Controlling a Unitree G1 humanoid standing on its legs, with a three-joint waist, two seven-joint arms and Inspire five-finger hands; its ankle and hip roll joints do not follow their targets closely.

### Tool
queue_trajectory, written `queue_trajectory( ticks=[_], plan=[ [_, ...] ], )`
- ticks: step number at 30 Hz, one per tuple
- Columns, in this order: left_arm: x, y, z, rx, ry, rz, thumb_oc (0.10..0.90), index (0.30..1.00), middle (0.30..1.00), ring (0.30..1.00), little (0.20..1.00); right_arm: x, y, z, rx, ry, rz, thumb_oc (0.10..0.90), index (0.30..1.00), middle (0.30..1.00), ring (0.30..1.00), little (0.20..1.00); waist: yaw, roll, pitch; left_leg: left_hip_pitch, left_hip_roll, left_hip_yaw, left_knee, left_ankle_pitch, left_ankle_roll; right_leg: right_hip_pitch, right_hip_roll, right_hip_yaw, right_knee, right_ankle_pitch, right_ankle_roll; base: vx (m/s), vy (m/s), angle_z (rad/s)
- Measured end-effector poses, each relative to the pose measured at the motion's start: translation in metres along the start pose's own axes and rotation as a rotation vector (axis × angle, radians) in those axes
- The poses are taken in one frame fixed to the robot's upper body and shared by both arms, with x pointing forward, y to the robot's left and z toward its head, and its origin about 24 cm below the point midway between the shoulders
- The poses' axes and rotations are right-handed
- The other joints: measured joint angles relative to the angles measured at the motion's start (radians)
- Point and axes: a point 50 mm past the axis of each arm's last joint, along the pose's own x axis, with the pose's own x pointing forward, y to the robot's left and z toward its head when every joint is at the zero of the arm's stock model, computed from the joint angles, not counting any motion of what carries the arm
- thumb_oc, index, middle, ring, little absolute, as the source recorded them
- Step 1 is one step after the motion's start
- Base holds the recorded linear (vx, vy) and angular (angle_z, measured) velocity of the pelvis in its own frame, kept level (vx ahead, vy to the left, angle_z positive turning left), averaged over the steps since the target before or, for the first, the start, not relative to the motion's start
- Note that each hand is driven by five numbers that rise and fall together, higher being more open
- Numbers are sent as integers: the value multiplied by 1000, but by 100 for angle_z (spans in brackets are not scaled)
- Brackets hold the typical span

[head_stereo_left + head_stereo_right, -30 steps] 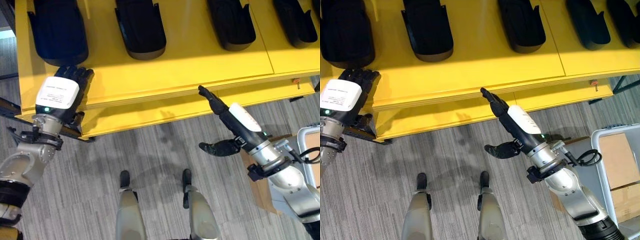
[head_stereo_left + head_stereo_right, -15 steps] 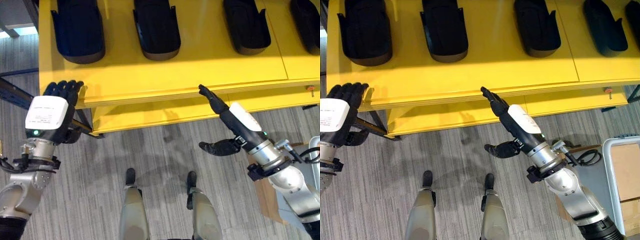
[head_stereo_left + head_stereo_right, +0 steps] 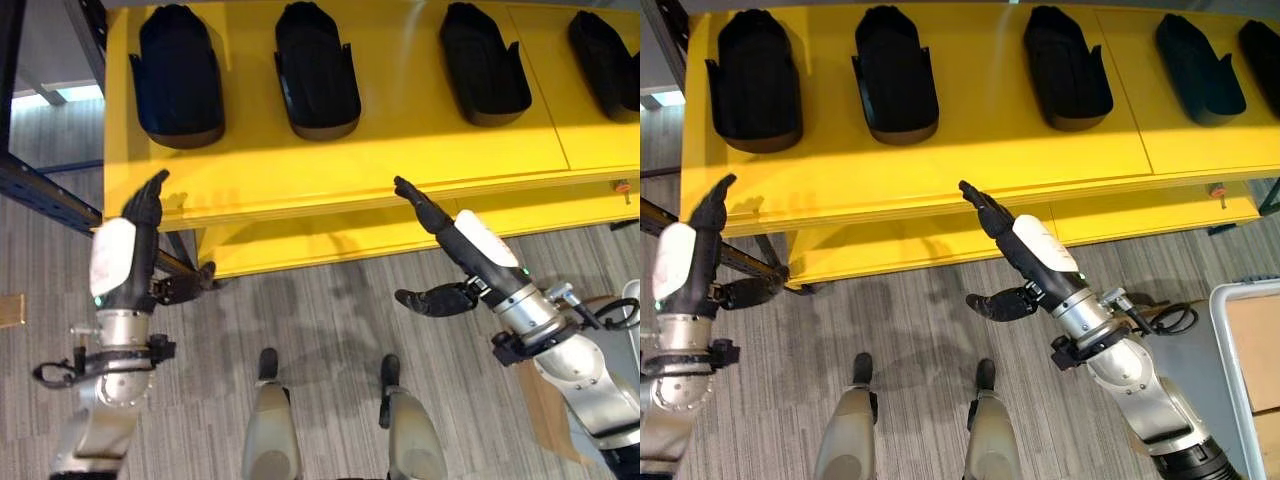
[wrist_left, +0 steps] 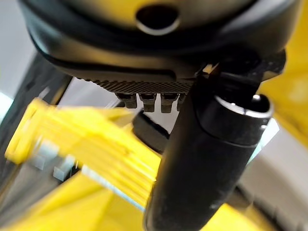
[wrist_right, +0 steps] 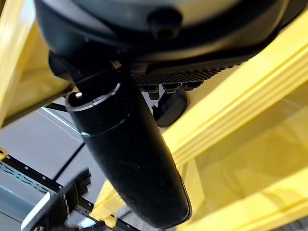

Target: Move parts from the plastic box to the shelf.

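Yellow shelf (image 3: 400, 150) with black parts (image 3: 316, 70) beyond both hands' (image 3: 125, 255) (image 3: 470, 250) straight, empty fingers (image 3: 415, 200).

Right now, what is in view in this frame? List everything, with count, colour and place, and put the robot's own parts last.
Shelf: one, yellow, across the top of the head views, with a lower yellow level under its front edge.
Parts: five in the right eye view, black, lying in a row on the shelf top.
Small fitting: one, orange, at the shelf's front edge on the right.
Bin: one, pale rim, on the floor at lower right, with brown cardboard inside.
Floor: grey striped carpet below the shelf.
Left hand: open, fingers straight, empty, near the shelf's left front corner.
Right hand: open, fingers straight, thumb out, empty, near the shelf's front edge.
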Motion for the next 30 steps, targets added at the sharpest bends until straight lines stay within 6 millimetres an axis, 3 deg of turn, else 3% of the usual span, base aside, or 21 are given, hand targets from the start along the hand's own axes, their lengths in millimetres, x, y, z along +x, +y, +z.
queue_trajectory(
  ticks=[6,8,11,14,16,22,30],
  plan=[
    [-46,-36,-19,-614,254,-69,900,1000,1000,1000,1000,-23,13,-15,134,110,-51,900,1000,1000,1000,1000,0,55,-46,89,-10,-23,-85,24,-1,88,-15,-42,-23,-22,2,37,-37,18],
    [-66,-50,-23,-728,333,-155,900,1000,1000,1000,1000,-33,18,-20,153,157,-39,900,1000,1000,1000,1000,-1,77,-98,101,-15,-32,-109,29,0,107,-17,-57,-42,-23,3,54,-43,20],
    [-78,-60,-24,-866,392,-188,900,1000,1000,1000,1000,-39,22,-24,192,191,-58,900,1000,1000,1000,1000,-5,95,-138,150,-15,-45,-153,50,-5,165,-17,-85,-75,-21,4,50,-45,16],
    [-88,-66,-26,-918,436,-226,900,1000,1000,1000,1000,-50,30,-34,261,261,-71,900,1000,1000,1000,1000,-4,97,-234,169,-14,-47,-190,53,-2,186,-16,-98,-106,-21,4,35,-18,10],
    [-98,-67,-31,-945,480,-218,900,1000,1000,1000,1000,-64,43,-43,395,335,-104,900,1000,1000,1000,1000,-4,96,-298,204,-15,-45,-211,54,-2,228,-18,-107,-137,-20,5,37,-21,3],
    [-116,-75,-39,-969,574,-234,900,1000,1000,1000,1000,-78,62,-56,566,437,-100,900,1000,1000,1000,1000,-10,88,-371,232,-15,-31,-239,58,-1,241,-19,-98,-155,-16,6,17,-3,-5],
    [-121,-83,-36,-943,590,-287,900,1000,1000,1000,1000,-75,78,-51,666,427,-72,900,1000,1000,1000,1000,-29,76,-430,269,-15,-9,-270,63,6,266,-22,-81,-177,-9,6,36,0,-7]
  ],
)
